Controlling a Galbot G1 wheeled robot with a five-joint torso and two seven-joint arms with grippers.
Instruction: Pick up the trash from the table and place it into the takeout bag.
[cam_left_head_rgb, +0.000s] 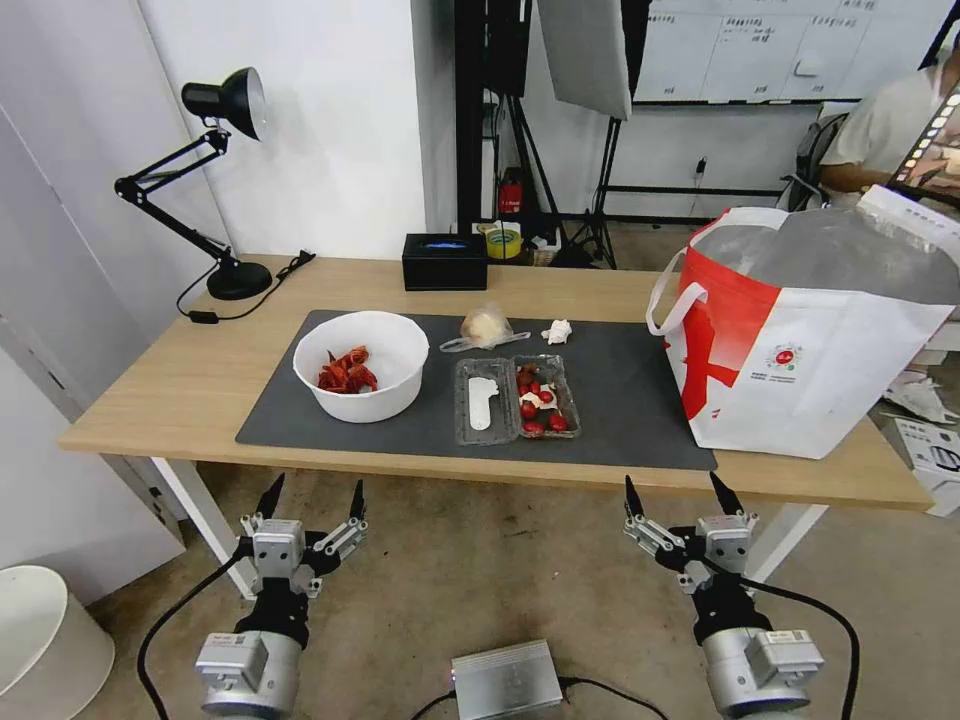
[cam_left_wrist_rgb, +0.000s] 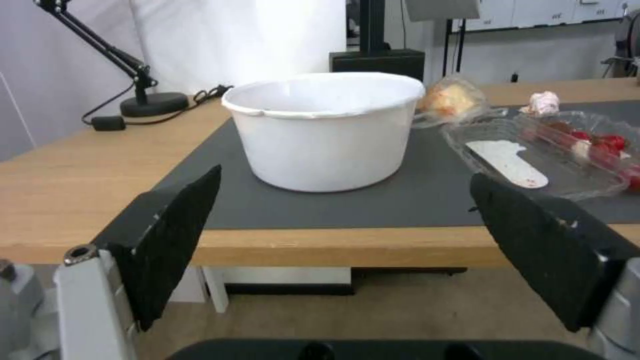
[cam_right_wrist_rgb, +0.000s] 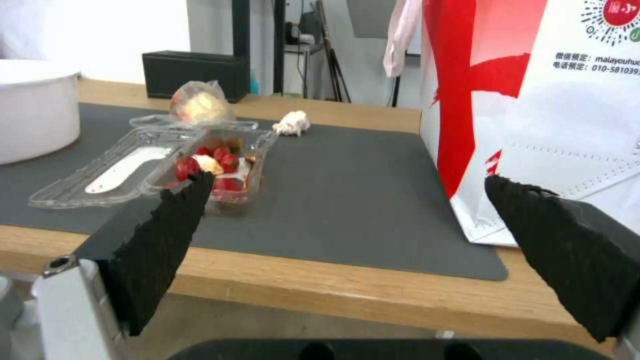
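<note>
On the dark mat of the table (cam_left_head_rgb: 150, 390) lies the trash: a white bowl (cam_left_head_rgb: 361, 364) with red shells, an open clear clamshell box (cam_left_head_rgb: 515, 398) with red scraps, a clear bag with a beige lump (cam_left_head_rgb: 485, 327), and a crumpled white tissue (cam_left_head_rgb: 556, 331). The white-and-red takeout bag (cam_left_head_rgb: 810, 340) stands open at the table's right end. Both grippers hang in front of the front edge, open and holding nothing: the left gripper (cam_left_head_rgb: 312, 500) before the bowl (cam_left_wrist_rgb: 327, 130), the right gripper (cam_left_head_rgb: 683, 495) between the clamshell (cam_right_wrist_rgb: 160, 162) and the bag (cam_right_wrist_rgb: 553, 110).
A black desk lamp (cam_left_head_rgb: 215, 170) stands at the back left with its cord on the wood. A black rectangular box (cam_left_head_rgb: 445, 261) sits at the back edge. Bare mat lies between the clamshell and the bag. A white bin (cam_left_head_rgb: 45, 640) stands on the floor at left.
</note>
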